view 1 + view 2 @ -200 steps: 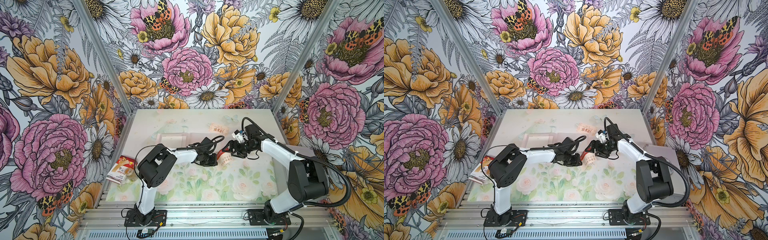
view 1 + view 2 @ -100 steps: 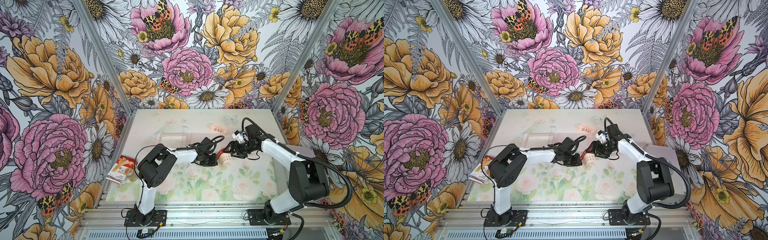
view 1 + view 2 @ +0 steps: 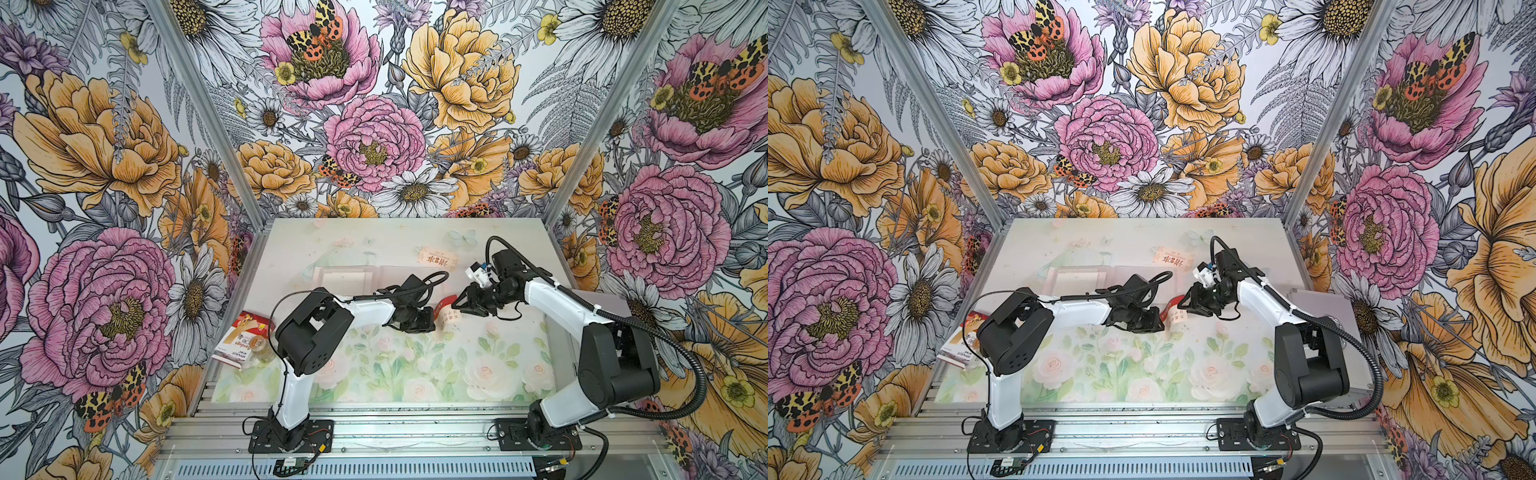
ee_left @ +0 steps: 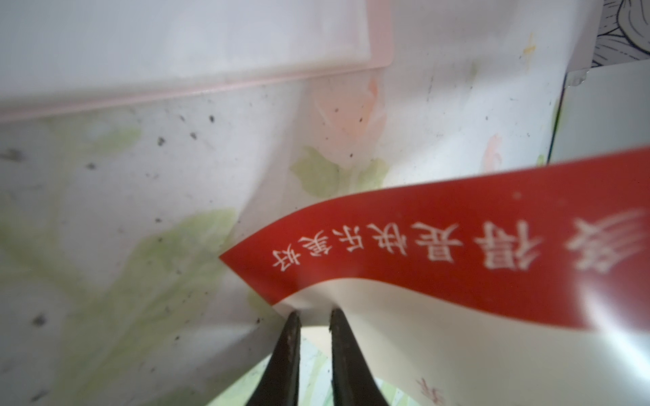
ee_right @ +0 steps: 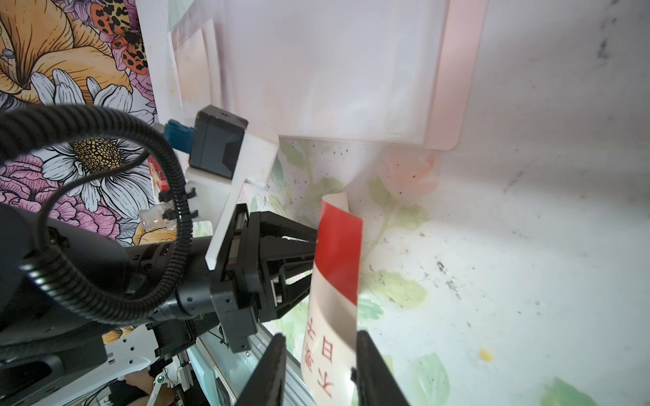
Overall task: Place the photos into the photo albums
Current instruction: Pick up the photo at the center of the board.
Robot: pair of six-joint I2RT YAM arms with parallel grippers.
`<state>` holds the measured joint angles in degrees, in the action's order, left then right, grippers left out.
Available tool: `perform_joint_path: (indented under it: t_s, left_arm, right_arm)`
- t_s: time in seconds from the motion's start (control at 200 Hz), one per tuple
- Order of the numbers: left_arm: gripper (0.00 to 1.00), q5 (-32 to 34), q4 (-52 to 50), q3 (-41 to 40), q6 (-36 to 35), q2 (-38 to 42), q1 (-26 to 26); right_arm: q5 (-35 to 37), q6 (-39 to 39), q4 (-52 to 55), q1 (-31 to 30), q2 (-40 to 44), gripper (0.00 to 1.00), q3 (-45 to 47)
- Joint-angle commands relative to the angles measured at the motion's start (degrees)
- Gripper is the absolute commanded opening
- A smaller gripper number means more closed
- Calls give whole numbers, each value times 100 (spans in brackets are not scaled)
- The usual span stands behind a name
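Right gripper [image 5: 322,337] narrowed around photo [image 5: 337,253], long axis toward left gripper [image 4: 314,314]

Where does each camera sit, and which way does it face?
Top views: high above the front, looking down on the table and both whole arms.
Left wrist: on that arm, looking past the left gripper at the card it pinches.
Right wrist: on that arm, looking past the right gripper at the card and left arm.
Shared by both wrists: card, pink album.

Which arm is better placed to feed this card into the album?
Probably left: the left claw grips the card by its edge, and the album lies on that side. The right claw only straddles its other end.
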<state>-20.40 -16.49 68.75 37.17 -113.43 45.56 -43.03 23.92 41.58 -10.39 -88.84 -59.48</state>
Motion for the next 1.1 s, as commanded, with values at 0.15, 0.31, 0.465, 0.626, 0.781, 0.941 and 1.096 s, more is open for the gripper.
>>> perform_joint_path:
  t_s: [0.15,0.31,0.465,0.626,0.781,0.941,1.096]
  left_arm:
    - [19,159,6,-64,-56,-135,-56]
    - [19,154,12,-61,-67,-116,-56]
    - [19,157,5,-68,-69,-85,-64]
    - [19,194,6,-176,-104,108,-182]
    - [19,204,-3,-396,-179,537,-492]
    - [19,303,-37,-665,-318,1217,-939]
    - [20,287,-91,-902,-433,1728,-1420]
  right_arm:
    - [-154,-68,234,42,172,22,-247]
    - [-138,-71,262,45,172,10,-283]
    - [-62,-100,338,54,168,5,-340]
    - [51,-155,454,51,74,0,-453]
    - [57,-165,521,47,68,0,-609]
    - [50,-162,623,51,118,0,-846]
    - [-54,-117,641,41,157,0,-1032]
